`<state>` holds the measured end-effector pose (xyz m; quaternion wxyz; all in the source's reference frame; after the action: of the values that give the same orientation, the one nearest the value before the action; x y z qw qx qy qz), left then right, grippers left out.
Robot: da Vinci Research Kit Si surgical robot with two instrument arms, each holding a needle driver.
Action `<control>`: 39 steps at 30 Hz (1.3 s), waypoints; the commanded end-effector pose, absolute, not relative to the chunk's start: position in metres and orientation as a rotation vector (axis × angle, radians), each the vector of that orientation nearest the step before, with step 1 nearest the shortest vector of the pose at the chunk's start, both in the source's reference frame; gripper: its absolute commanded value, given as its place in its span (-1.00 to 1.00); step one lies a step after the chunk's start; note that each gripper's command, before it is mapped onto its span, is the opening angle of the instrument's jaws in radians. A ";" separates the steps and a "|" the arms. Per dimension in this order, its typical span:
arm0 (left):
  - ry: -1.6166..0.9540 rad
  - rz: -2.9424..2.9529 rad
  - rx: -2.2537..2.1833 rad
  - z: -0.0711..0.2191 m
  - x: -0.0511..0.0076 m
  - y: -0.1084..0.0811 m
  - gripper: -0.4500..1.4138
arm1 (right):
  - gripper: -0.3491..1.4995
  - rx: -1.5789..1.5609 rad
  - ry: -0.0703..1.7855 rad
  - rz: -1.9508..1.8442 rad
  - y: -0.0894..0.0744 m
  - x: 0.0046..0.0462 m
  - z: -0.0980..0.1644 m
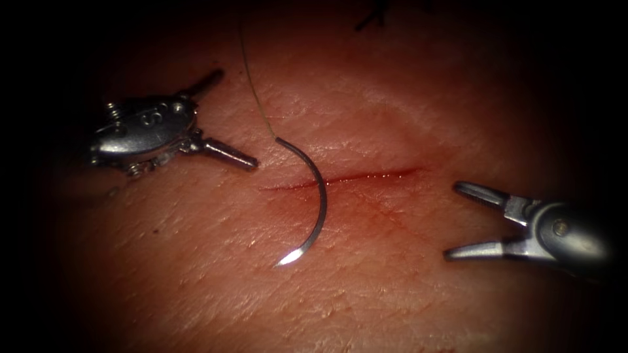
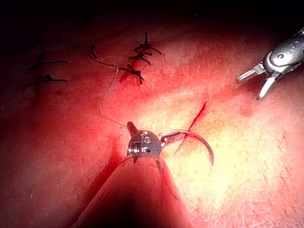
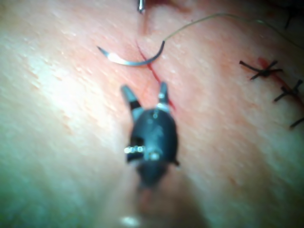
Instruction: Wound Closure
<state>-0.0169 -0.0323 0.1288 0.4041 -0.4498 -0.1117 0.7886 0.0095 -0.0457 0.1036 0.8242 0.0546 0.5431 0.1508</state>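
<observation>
Both tools held nothing. Left tool sat left of the cut, jaws splayed wide; right tool at its right end, jaws parted. Needle lay free on the tissue across the cut, thread trailing off.

One mark can be read, a raised "S" on the metal wrist housing of the left tool, at the left of the endoscope view; the tissue carries no writing.
</observation>
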 end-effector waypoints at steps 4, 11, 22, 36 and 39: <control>-0.331 1.941 -1.131 0.129 -0.0188 -0.035 0.85 | 0.02 0.116 1.157 0.319 -0.046 0.0101 0.104; -0.393 2.007 -0.980 0.127 -0.0207 -0.037 0.84 | 0.02 0.117 1.155 0.318 -0.046 0.0101 0.104; -0.410 2.105 -0.745 0.127 -0.0235 -0.038 0.49 | 0.02 0.119 1.147 0.314 -0.046 0.0103 0.104; -0.478 2.172 -0.678 0.129 -0.0256 -0.041 0.47 | 0.02 0.120 1.142 0.311 -0.046 0.0104 0.104; -0.476 2.173 -0.679 0.129 -0.0258 -0.041 0.42 | 0.02 0.120 1.142 0.311 -0.046 0.0104 0.104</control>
<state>-0.0253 -0.0408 0.1288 0.3971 -0.2673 -0.1875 0.8578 0.0098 -0.0461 0.1037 0.8287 0.0566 0.5369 0.1473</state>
